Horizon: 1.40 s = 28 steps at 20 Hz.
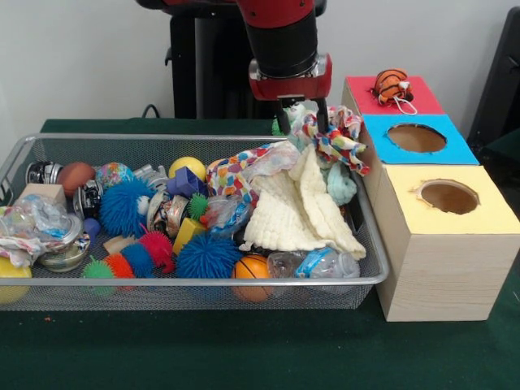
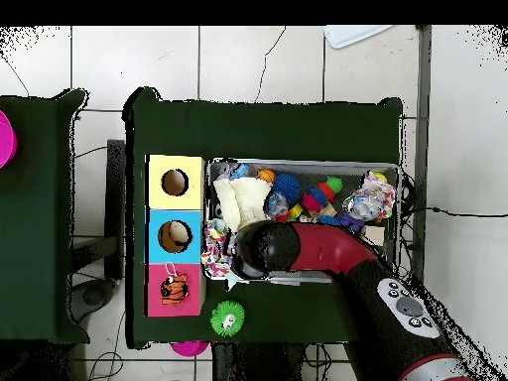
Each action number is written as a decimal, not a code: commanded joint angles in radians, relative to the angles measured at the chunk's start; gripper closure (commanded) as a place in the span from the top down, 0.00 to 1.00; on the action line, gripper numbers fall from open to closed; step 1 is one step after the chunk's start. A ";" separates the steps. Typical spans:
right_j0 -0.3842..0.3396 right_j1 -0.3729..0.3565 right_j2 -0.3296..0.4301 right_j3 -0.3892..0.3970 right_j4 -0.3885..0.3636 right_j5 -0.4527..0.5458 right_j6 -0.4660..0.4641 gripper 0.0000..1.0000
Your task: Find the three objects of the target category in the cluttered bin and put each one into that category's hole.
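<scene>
My gripper point(image 1: 304, 120) hangs over the right end of the wire bin point(image 1: 195, 280), open at a multicoloured patterned cloth point(image 1: 340, 140). The cloth lies heaped, and its tail drapes toward the bin's right wall. Below it lies a cream waffle cloth point(image 1: 299, 207) beside a pale teal cloth point(image 1: 341, 185). Right of the bin stand three boxes: red point(image 1: 422, 97), blue point(image 1: 455, 150) with a round hole point(image 1: 416, 137), and yellow point(image 1: 487, 215) with a hole point(image 1: 448, 197). From above, the arm's wrist point(image 2: 260, 248) hides the gripper, and the patterned cloth point(image 2: 216, 244) shows at the bin's edge beside the blue box point(image 2: 157, 236).
A striped tiger toy point(image 1: 392, 84) sits on the red box. The bin holds spiky balls point(image 1: 206, 256), a small basketball point(image 1: 253, 269), a yellow ball point(image 1: 188, 166), plastic bags point(image 1: 32, 223) and tins. A green spiky ball point(image 2: 227, 319) lies on the table outside the bin.
</scene>
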 commanded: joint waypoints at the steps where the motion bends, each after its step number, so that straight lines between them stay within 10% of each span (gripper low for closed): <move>1: 0.013 0.069 0.030 0.034 0.037 -0.058 0.066 1.00; 18: 0.113 0.154 -0.054 -0.015 -0.043 -0.192 0.112 1.00; 19: 0.137 0.148 -0.089 -0.024 -0.047 -0.215 0.122 0.00; 28: 0.210 0.113 -0.191 -0.064 -0.091 -0.247 0.102 0.00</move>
